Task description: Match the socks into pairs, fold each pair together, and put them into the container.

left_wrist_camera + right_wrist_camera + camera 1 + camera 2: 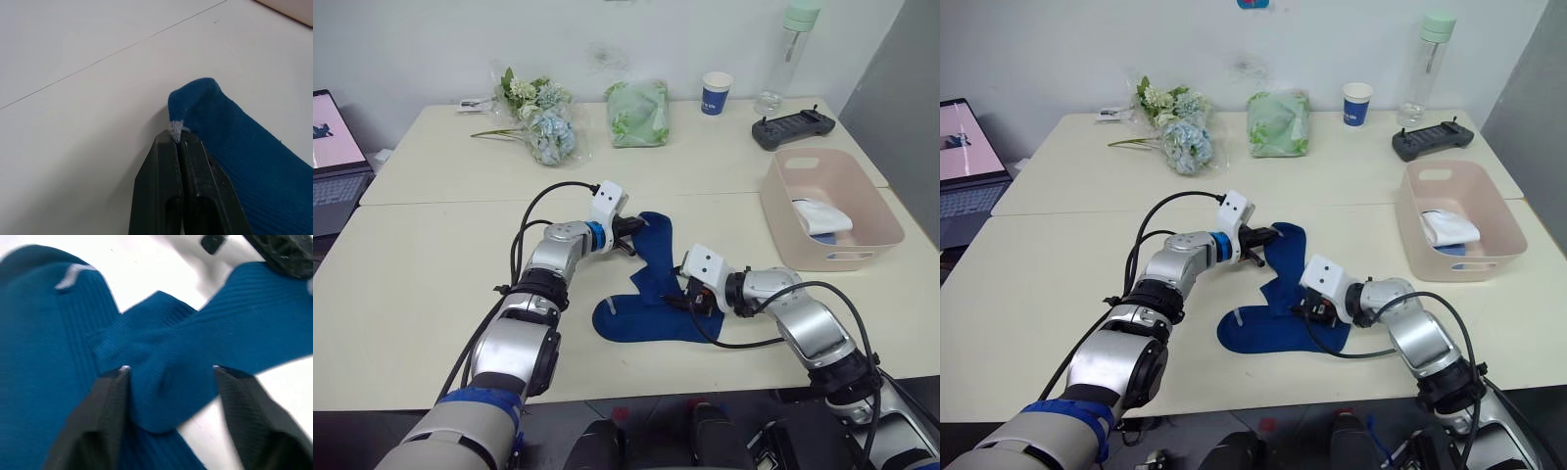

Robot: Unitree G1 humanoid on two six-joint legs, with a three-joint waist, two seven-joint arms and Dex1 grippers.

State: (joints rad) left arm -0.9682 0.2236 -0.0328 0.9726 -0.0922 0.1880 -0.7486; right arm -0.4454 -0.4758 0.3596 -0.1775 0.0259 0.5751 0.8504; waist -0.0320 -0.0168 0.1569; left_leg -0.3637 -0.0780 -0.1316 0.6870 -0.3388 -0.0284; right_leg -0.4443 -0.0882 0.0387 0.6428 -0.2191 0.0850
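Two navy socks [646,294] lie crossed at the table's middle, one stretching away from me and one flat near the front edge. My left gripper [633,236] is shut on the far sock's toe end, and the left wrist view shows a bit of grey trim pinched at the fingertips [172,139]. My right gripper [168,369] is open and straddles a fold of navy fabric where the socks overlap. The pale pink container [876,191] stands at the right. A folded white sock [820,213] lies in it over a bit of light blue [822,238].
Along the back of the table stand a flower bunch [540,117], a pale green cloth bundle [638,113], a blue paper cup [716,93], a clear bottle [790,54] and a black controller [793,127]. A laptop [333,162] sits at the far left.
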